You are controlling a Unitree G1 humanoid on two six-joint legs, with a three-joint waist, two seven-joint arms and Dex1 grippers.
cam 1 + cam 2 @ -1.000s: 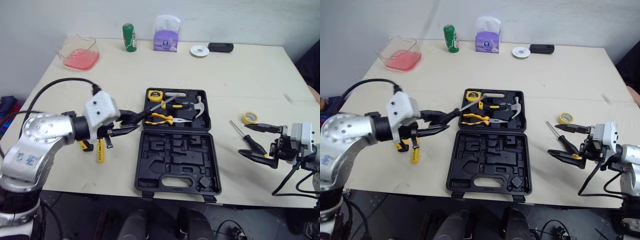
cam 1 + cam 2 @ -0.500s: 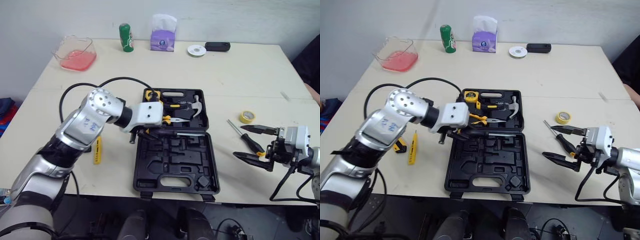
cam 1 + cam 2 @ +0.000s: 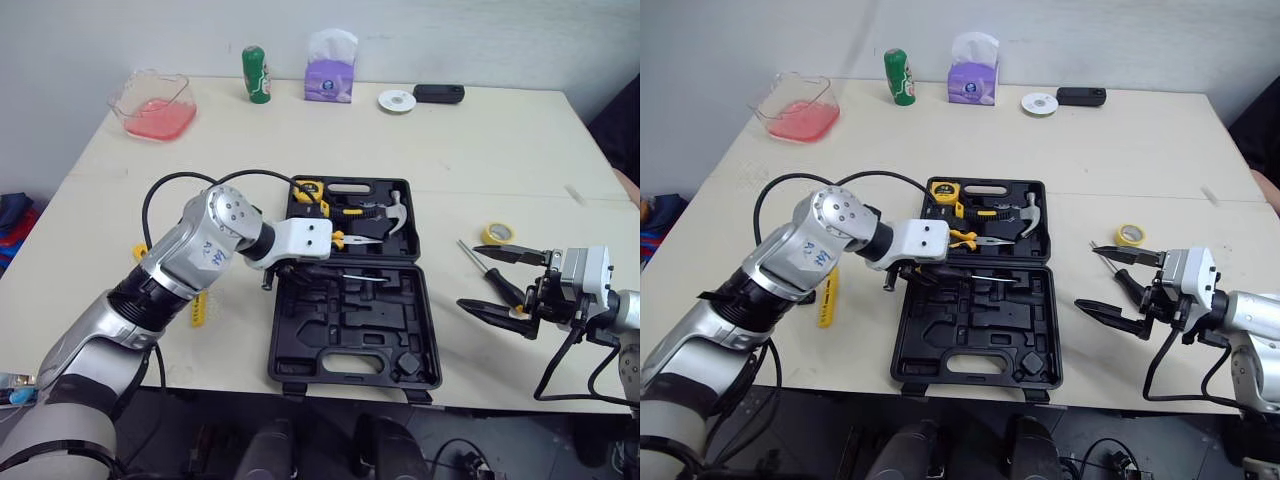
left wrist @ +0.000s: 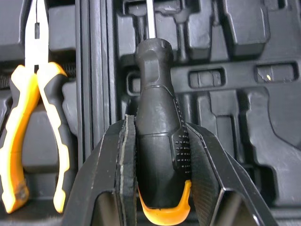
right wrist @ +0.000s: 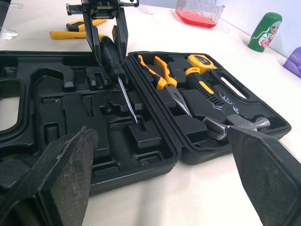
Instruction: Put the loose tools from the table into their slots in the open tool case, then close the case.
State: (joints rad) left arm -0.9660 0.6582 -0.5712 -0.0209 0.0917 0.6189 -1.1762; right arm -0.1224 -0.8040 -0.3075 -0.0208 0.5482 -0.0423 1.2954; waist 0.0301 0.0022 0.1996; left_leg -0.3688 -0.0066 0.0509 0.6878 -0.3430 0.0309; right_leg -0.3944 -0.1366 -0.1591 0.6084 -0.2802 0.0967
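The black tool case lies open mid-table. Its far half holds a yellow tape measure, yellow-handled pliers and a hammer; the near half has empty moulded slots. My left gripper is shut on a black-handled screwdriver, low over the near half's far-left slots, with the shaft pointing right. My right gripper stands open right of the case, above a black-and-yellow screwdriver that lies on the table. A yellow utility knife lies left of the case.
A yellow tape roll lies beyond the right gripper. Along the back edge stand a clear tub of red liquid, a green bottle, a purple tissue pack, a white disc and a black device.
My left arm swung right from beside the case to over it, carrying the screwdriver, and now holds it lower over the near half. The right gripper barely shifted.
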